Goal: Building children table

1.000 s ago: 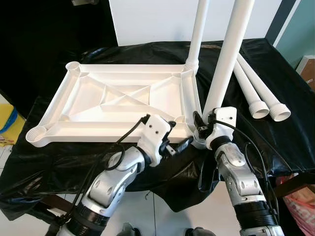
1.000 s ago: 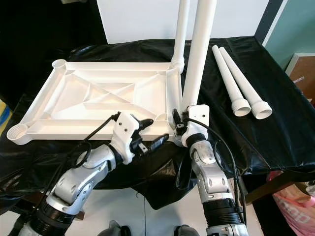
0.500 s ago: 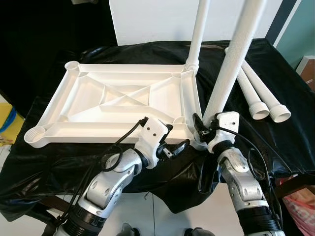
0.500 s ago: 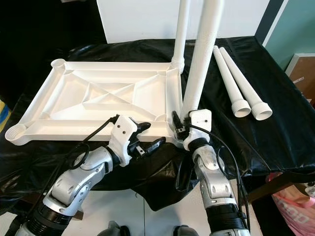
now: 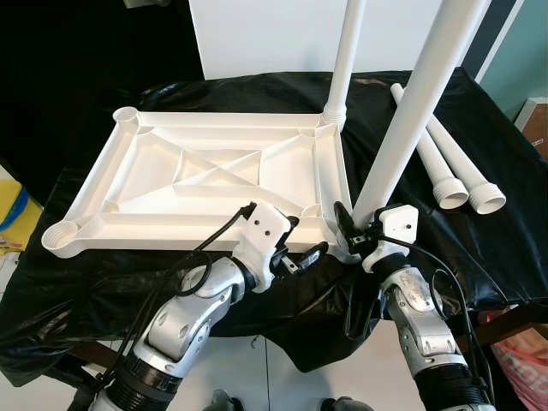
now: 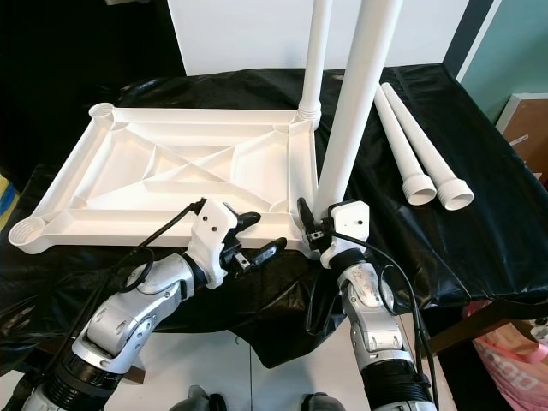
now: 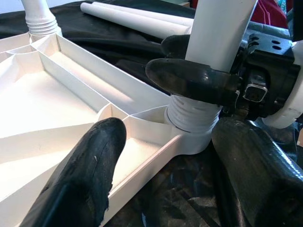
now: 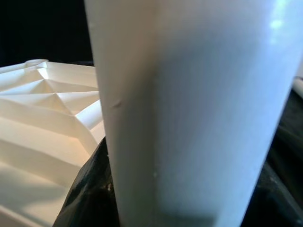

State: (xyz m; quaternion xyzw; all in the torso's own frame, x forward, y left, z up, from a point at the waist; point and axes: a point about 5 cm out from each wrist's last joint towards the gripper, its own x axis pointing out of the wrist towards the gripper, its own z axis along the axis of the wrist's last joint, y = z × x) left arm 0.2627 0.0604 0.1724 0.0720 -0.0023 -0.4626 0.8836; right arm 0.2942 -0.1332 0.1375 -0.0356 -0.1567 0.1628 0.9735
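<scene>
A white tabletop lies upside down on the black-draped table. One white leg stands screwed into its far right corner. A second leg stands in the near right corner socket and leans to the right at its top. My right gripper is shut on the base of this leg, and one of its black fingers wraps around the leg just above the threads. My left gripper is open at the tabletop's front edge beside that corner, with its fingers astride the rim and holding nothing.
Two loose white legs lie side by side on the black cloth at the right, pointing away from me. The cloth hangs over the table's near edge. A white panel stands behind the table.
The held leg's top has leaned further to the right while its base stays at the corner socket. My right wrist has shifted and turned slightly. The left gripper has barely moved.
</scene>
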